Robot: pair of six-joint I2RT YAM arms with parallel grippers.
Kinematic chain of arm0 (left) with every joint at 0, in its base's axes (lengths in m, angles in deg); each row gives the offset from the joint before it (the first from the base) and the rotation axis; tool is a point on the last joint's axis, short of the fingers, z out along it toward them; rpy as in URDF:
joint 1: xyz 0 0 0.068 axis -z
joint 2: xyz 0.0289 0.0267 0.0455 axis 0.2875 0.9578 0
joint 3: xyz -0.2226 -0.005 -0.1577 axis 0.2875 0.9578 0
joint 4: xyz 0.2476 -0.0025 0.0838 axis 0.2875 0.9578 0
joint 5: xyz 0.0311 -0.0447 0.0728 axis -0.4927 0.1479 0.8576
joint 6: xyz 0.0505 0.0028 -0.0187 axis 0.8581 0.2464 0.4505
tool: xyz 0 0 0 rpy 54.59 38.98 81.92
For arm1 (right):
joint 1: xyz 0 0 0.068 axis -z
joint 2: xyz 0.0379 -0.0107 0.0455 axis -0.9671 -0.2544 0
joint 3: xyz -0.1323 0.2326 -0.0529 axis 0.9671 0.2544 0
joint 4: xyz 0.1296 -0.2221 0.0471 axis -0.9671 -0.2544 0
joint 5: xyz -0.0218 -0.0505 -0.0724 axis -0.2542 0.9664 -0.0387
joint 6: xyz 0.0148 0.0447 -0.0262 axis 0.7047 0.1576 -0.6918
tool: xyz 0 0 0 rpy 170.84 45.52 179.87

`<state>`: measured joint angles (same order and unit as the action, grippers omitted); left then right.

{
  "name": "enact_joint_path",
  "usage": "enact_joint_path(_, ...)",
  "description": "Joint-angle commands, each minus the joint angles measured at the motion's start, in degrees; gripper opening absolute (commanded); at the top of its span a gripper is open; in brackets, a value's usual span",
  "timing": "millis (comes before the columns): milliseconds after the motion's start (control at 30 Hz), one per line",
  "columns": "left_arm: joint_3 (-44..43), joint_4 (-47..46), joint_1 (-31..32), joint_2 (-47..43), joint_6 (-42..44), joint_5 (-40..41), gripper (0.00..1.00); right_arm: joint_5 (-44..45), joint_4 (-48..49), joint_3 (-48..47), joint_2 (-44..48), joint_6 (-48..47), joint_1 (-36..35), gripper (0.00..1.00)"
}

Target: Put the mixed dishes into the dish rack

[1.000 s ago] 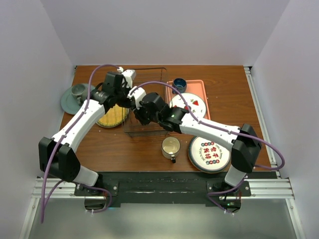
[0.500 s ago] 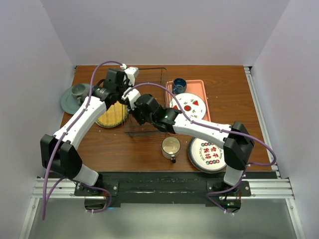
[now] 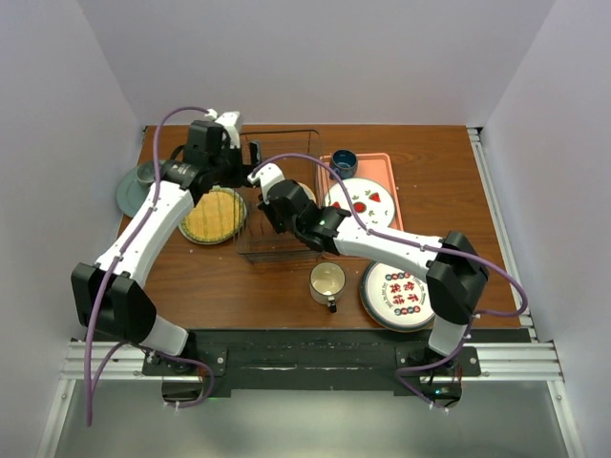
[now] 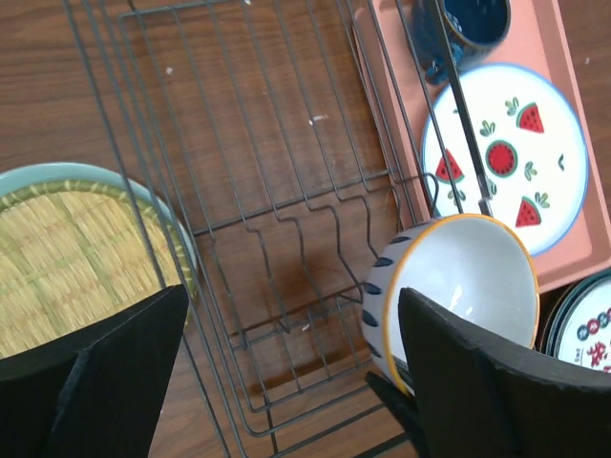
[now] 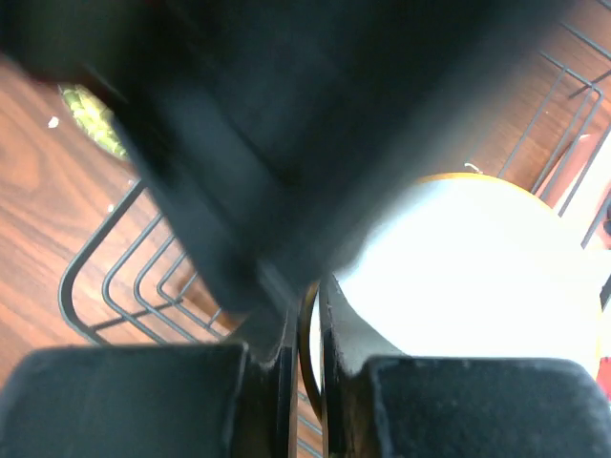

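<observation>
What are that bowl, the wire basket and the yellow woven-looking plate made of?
The bowl looks like glazed ceramic: glossy white inside, orange rim, painted dark stripes outside. The basket seems to be thin dark metal wire, perhaps coated, bent into open bars. The yellow plate shows a straw-like weave, though it may be textured ceramic.

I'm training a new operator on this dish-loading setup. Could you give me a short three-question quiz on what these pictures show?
1. True or false: the left gripper is shut on the cream bowl.
2. Which part of the bowl does the right gripper pinch? A) the rim B) the foot C) nothing, it is open
3. Where does the cream mug stand relative to the dish rack?
Key: 1 false, it is open and empty. 2 A. 3 on the table outside the rack, on its near side.
</observation>
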<state>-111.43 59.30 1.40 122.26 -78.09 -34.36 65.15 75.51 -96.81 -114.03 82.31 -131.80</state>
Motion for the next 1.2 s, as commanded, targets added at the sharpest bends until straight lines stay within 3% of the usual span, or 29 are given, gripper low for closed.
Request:
enact_joint_path(0, -1.6, -4.1, -5.6, -4.6, -6.1, 0.8, 0.98, 3.0, 4.9, 0.5, 3.9, 2.0, 1.1, 0.0)
enact_joint_path(133, 2.2, -5.9, -8.8, -7.1, -7.4, 1.2, 1.0, -0.7, 5.5, -1.8, 2.3, 5.7, 5.0, 0.0)
enact_joint_path(233, 4.8, -6.1, -9.1, -8.0, -7.1, 2.4, 1.0, -5.8, 6.1, -8.5, -1.1, 9.6, 8.4, 0.0)
enact_joint_path(533, 13.5, -7.4, -9.3, -11.6, -6.6, 5.3, 0.98, -23.8, 9.0, -30.3, -18.5, 21.6, 15.3, 0.0)
enact_joint_path(667, 15.8, -8.1, -9.4, -13.1, -6.9, 5.4, 0.98, -33.5, 16.7, -36.0, -26.4, 30.4, 17.9, 0.0)
enact_joint_path(933, 16.8, -7.2, -9.5, -14.6, -6.8, 7.3, 0.98, -38.2, 25.0, -43.8, -38.1, 45.2, 20.0, 0.0)
enact_joint_path(1167, 16.3, -6.6, -9.5, -14.7, -6.2, 7.3, 0.98, -38.0, 28.3, -43.3, -40.8, 48.6, 20.7, 0.0)
